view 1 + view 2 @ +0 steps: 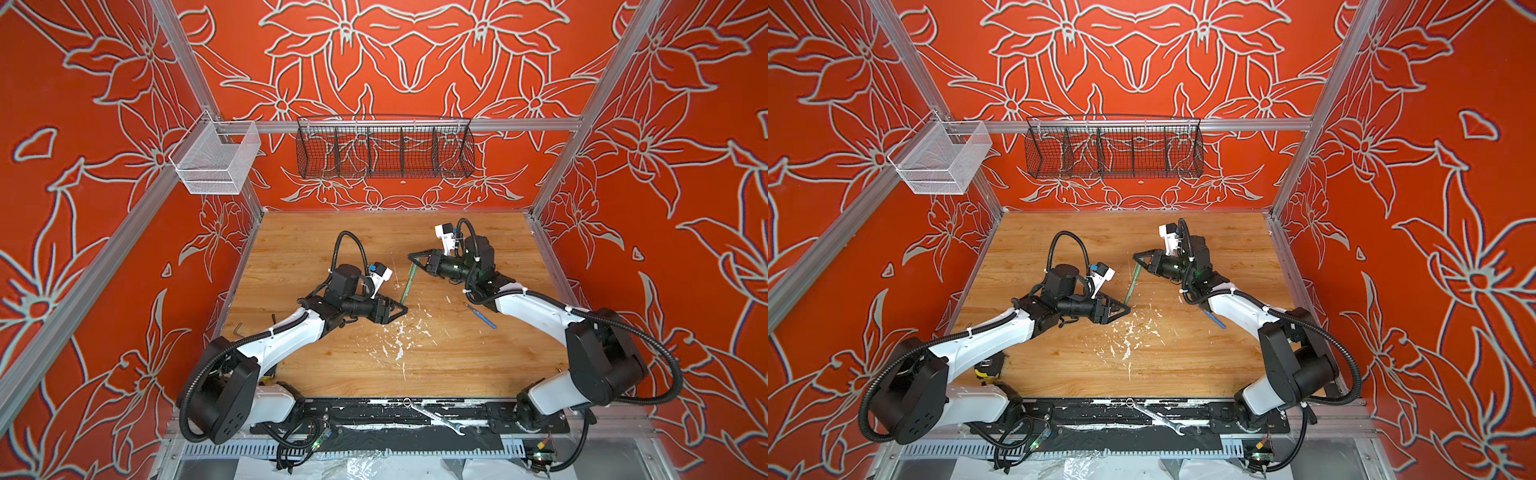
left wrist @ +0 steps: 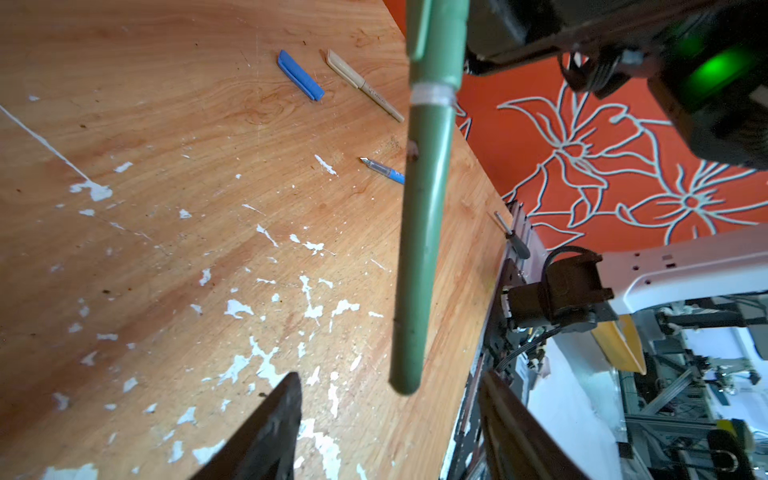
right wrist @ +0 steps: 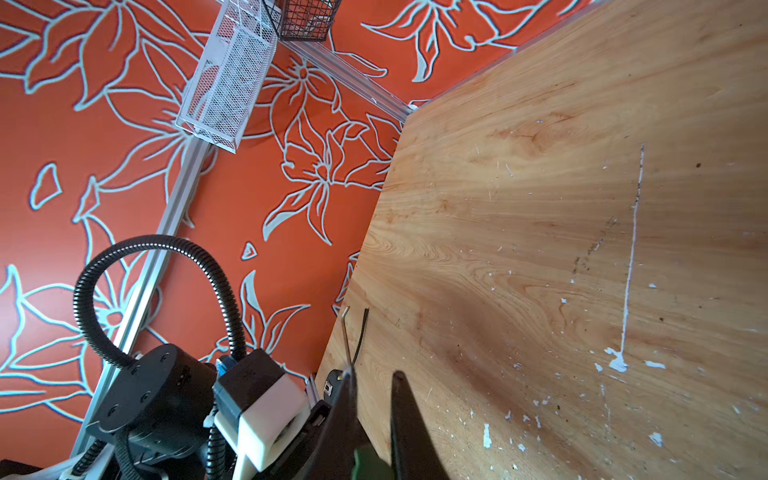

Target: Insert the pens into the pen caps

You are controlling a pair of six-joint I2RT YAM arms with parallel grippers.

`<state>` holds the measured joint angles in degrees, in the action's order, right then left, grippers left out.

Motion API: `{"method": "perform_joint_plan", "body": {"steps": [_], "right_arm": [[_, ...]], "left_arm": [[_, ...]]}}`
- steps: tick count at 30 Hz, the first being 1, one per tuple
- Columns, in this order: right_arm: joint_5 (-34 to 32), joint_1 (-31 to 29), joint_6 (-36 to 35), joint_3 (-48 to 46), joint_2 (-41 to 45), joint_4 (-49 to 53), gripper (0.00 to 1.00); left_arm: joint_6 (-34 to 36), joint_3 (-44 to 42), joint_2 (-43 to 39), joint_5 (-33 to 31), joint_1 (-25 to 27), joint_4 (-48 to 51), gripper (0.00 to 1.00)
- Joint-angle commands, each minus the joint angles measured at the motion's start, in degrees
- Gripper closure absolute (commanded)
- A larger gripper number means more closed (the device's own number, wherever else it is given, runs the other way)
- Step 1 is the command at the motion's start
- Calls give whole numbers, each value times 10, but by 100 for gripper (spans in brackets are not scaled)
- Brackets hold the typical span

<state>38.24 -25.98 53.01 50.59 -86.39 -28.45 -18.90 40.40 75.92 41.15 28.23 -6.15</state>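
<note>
On the wooden counter (image 1: 332, 365) the job looked about two-thirds done. The right claw (image 1: 411, 258) was clamped on the capped end of the green pen (image 1: 407, 283) and held it in the air, cap seemingly seated. The left claw (image 1: 404, 309) stood with its jaws parted on either side of the pen's free end, gripping nothing. The beige pen (image 2: 365, 85) lay capped on the counter, so what was left was the blue pen (image 2: 384, 169), lying bare-tipped, and the blue cap (image 2: 300, 75), lying apart from it just beside the beige pen.
</note>
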Motion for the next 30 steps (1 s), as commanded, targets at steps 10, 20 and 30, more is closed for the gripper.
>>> {"method": "perform_joint_plan", "body": {"steps": [10,20,30], "right_arm": [[12,-8,36,-22,-21,-74,100],[-13,-9,36,-35,-5,-87,100],[-31,-9,19,-31,17,-63,100]], "left_arm": [[-23,30,16,24,10,-40,43],[-23,35,22,30,11,-37,64],[-21,36,34,33,10,-31,57]]}}
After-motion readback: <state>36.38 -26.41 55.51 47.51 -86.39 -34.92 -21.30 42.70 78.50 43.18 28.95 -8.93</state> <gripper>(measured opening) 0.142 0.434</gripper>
